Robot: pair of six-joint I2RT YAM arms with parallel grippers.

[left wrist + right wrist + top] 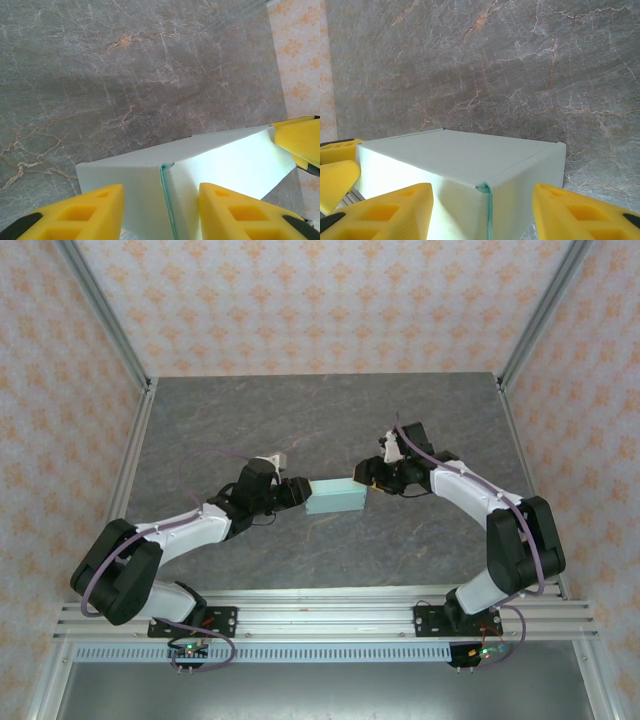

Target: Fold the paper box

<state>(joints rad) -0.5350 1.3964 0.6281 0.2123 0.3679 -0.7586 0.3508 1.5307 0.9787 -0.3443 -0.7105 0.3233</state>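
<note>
The paper box (335, 497) is a small pale mint-blue closed box lying on the table between both arms. My left gripper (297, 492) meets its left end. In the left wrist view, the yellow fingers (85, 212) stand apart over a seamed corner of the box (215, 165), which is wider than the gap of the gripper (161, 195). My right gripper (372, 480) is at the box's right end. Its fingers (575, 210) are spread on either side of another corner of the box (465, 160), with the gripper (482, 197) not clamping it.
The grey marble-patterned table (300, 420) stretches behind the box. Metal frame posts (130, 440) and patterned walls bound it left, right and back. The rail with the arm bases (320, 615) runs along the near edge.
</note>
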